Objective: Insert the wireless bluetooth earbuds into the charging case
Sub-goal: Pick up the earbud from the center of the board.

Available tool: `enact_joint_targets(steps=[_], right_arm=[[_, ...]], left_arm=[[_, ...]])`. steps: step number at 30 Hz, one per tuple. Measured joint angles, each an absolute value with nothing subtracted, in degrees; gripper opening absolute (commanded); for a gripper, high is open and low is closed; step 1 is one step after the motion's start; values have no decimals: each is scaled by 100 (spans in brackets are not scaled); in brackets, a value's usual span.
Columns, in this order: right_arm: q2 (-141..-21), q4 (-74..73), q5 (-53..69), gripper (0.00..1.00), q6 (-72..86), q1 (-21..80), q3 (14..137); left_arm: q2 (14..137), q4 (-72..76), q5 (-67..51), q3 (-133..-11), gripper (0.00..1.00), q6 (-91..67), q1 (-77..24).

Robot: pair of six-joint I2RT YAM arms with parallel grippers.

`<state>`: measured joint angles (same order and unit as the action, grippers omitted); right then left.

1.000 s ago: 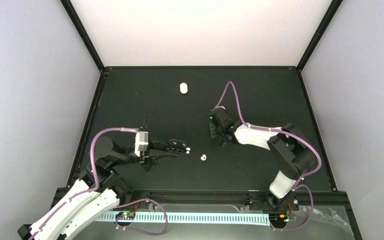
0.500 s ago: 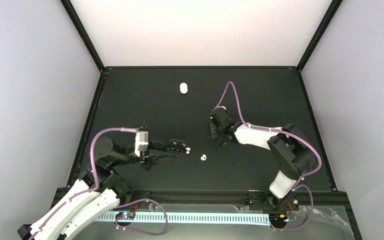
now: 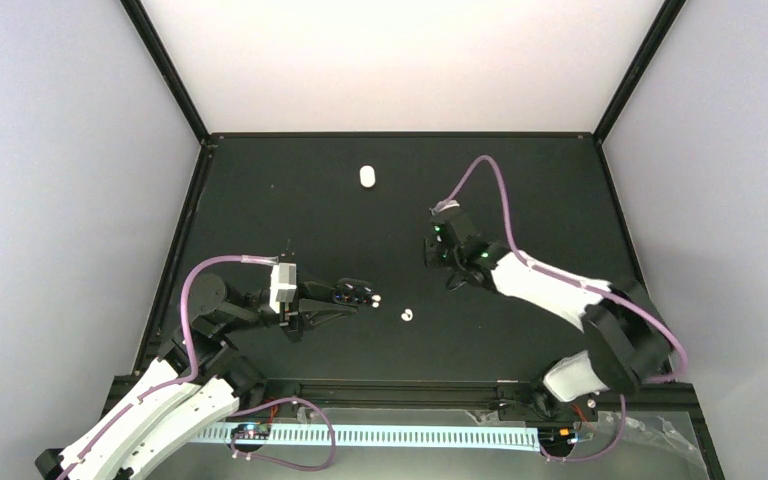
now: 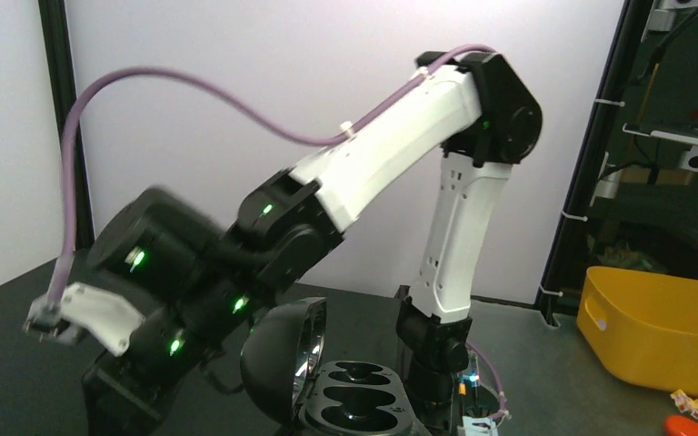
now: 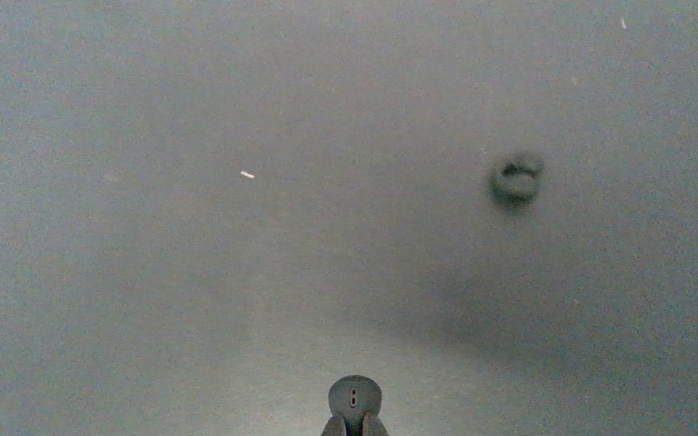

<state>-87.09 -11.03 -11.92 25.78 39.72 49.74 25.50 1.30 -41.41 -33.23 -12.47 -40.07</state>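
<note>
The black charging case (image 3: pixel 350 293) stands open between the fingers of my left gripper (image 3: pixel 343 298). In the left wrist view its lid (image 4: pixel 277 368) is tilted up to the left and the wells of its base (image 4: pixel 356 406) are empty. My right gripper (image 3: pixel 451 279) points down at the mat, and its fingertips pinch a tiny black earbud (image 5: pixel 354 397). A second black earbud (image 5: pixel 515 176) lies on the mat ahead and to the right of it. A white earbud (image 3: pixel 407 314) lies right of the case, and another small white piece (image 3: pixel 375 298) lies by the case's tip.
A white oval object (image 3: pixel 366 176) lies at the far middle of the black mat (image 3: pixel 290 215). The right arm (image 4: pixel 459 227) rises just behind the case. A yellow bin (image 4: pixel 659 322) stands off the table.
The right arm has stretched out, its elbow swinging right and its wrist shifting slightly right and farther away. The left arm and the case have not moved.
</note>
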Motion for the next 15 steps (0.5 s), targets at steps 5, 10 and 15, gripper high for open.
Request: enact_joint_targets(steps=[5, 10, 15], right_arm=[[-7179, -1109, -349, 1, 2423, 3972, 4744], [-5631, -1068, 1013, 1, 2034, 3972, 4713], [-4720, -1258, 2497, 1, 1776, 3975, 4759]], left_arm=[[2550, 130, -4150, -3323, 1, -1247, -4007], [2550, 132, -4209, -3323, 1, -1245, -4007], [2550, 152, -4298, -3323, 2, -1245, -4007]])
